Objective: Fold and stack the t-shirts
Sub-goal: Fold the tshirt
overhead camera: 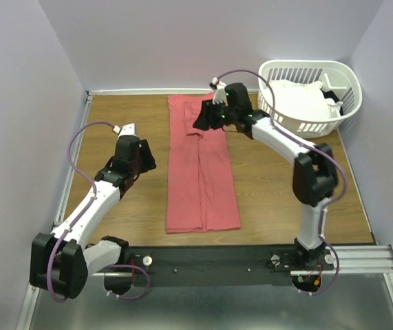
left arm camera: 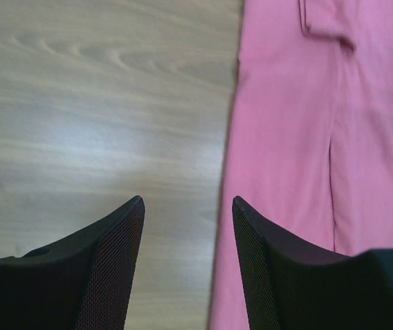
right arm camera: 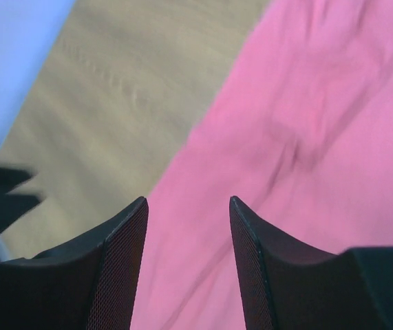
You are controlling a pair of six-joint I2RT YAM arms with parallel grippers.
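A coral-red t-shirt [overhead camera: 202, 172] lies flat mid-table, folded lengthwise into a long narrow strip running from far to near. My right gripper [overhead camera: 204, 121] hovers over its far end; in the right wrist view its jaws [right arm camera: 188, 199] stand open with only the pink cloth [right arm camera: 306, 137] below and nothing between them. My left gripper [overhead camera: 144, 163] sits just left of the strip, open [left arm camera: 188, 201] over bare wood, with the shirt's left edge [left arm camera: 299, 137] beside its right finger. White t-shirts [overhead camera: 298, 96] lie bunched in the basket.
The white slatted laundry basket [overhead camera: 351, 86] stands at the far right corner. Lavender walls close in the table's back and sides. A metal rail [overhead camera: 361, 258] with both arm bases runs along the near edge.
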